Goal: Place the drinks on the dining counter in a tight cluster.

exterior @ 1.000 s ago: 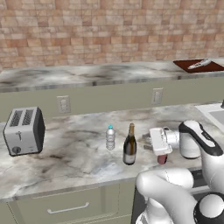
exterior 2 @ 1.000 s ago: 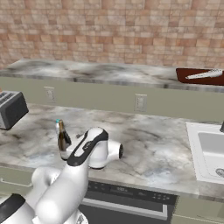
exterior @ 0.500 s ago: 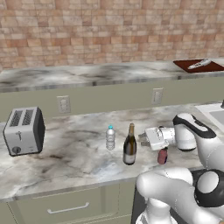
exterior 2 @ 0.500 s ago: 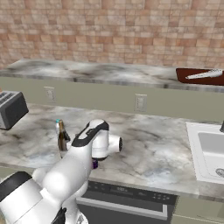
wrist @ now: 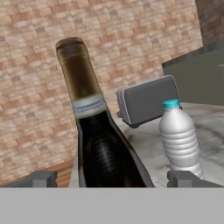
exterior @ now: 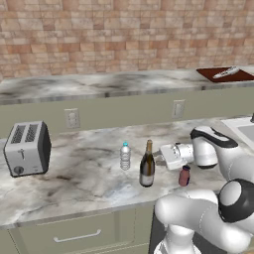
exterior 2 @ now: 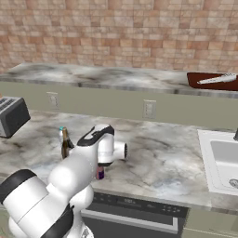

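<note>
Gripper point(wrist: 112, 178) spread wide, fingertips flanking wine bottle point(exterior: 147, 168) at frame centre; holding nothing; in left base view, water bottle point(exterior: 125, 156) just left; maroon bottle point(exterior: 184, 175) right, all on lower worktop point(exterior: 79, 173).

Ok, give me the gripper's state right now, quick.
Gripper: open, holding nothing; its tips stand on either side of the wine bottle, not closed on it.
</note>
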### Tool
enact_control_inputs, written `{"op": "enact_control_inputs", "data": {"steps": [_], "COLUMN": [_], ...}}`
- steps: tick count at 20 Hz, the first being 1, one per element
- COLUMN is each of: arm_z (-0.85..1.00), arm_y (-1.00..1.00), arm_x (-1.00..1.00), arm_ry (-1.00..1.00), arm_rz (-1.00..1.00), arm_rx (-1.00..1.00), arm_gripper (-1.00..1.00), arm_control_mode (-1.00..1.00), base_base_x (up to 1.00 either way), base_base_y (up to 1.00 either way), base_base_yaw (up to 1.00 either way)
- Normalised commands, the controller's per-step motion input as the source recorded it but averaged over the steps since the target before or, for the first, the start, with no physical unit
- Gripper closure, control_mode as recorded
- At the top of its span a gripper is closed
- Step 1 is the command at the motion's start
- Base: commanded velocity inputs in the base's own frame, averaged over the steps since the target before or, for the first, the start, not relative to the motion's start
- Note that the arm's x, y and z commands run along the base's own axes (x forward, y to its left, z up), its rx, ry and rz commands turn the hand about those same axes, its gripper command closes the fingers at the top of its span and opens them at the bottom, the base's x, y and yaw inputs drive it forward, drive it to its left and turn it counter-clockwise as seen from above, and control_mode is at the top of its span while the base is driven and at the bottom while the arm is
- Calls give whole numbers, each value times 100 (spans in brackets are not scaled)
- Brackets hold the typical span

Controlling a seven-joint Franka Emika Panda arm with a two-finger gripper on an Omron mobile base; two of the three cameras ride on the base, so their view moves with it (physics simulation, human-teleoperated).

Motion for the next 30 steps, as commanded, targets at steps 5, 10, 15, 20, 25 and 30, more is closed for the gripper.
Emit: {"op": "enact_control_inputs", "data": {"steps": [5,10,15,20,25,30], "arm_z": [-5,-9,-1,0,0,0], "arm_y": [13,16,11,6,0,0], "arm_x": [0,0,0,0,0,0], "arm_ry": [0,0,0,0,0,0], "arm_rz": [3,1,1,1,0,0], "arm_rx": [0,0,0,0,0,0], "arm_gripper": [-100,-100,-100,-100,100,100], "arm_control_mode": [-100,-100,-100,-100,-100,-100], "base_base_x": [0,0,0,0,0,0], "base_base_y": [0,0,0,0,0,0], "base_base_yaw": [0,0,0,0,0,0]}}
